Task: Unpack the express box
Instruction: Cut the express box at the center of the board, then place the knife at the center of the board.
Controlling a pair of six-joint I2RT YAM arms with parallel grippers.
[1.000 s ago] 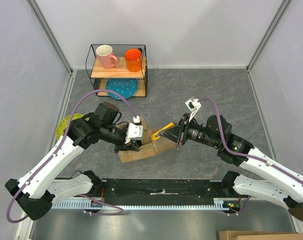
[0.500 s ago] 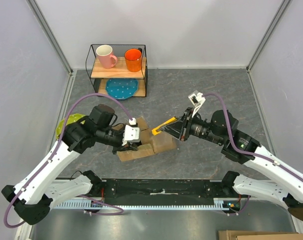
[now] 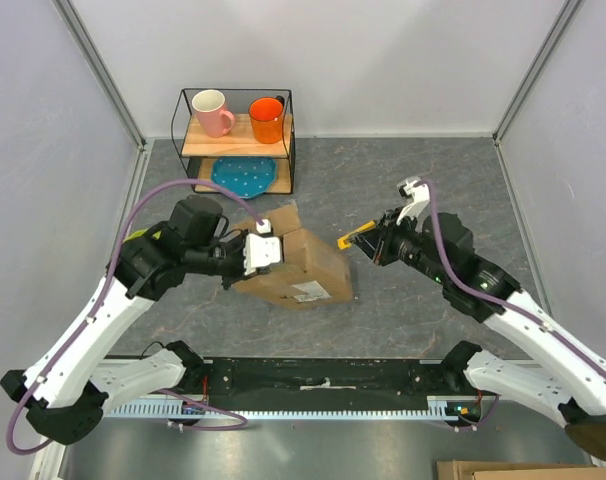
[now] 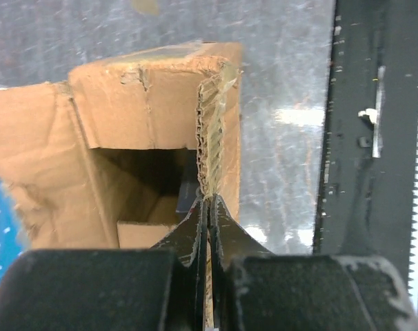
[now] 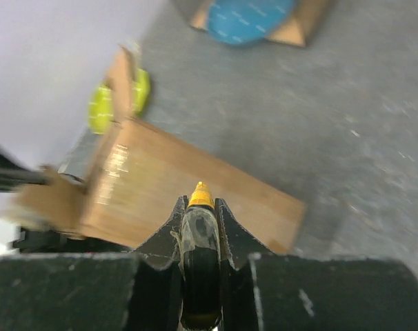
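my left hand [image 4: 207, 201] is clamped on the express box [image 3: 308, 272] wall, my right hand [image 5: 198, 205] on the cutter [image 3: 353, 241]; if the cardboard tears, the box drops.

Gripping the corrugated flap edge of the express box [image 4: 147, 103] with jaws pressed together; opened, dark hollow showing, over the grey table [image 4: 285, 76], black rail [image 4: 361, 172] at right.

— Item: brown oblong cardboard carton [image 3: 301, 262]. Any legible text?
— None. One white label [image 3: 307, 291] was stuck on its side; the print was too small to read.
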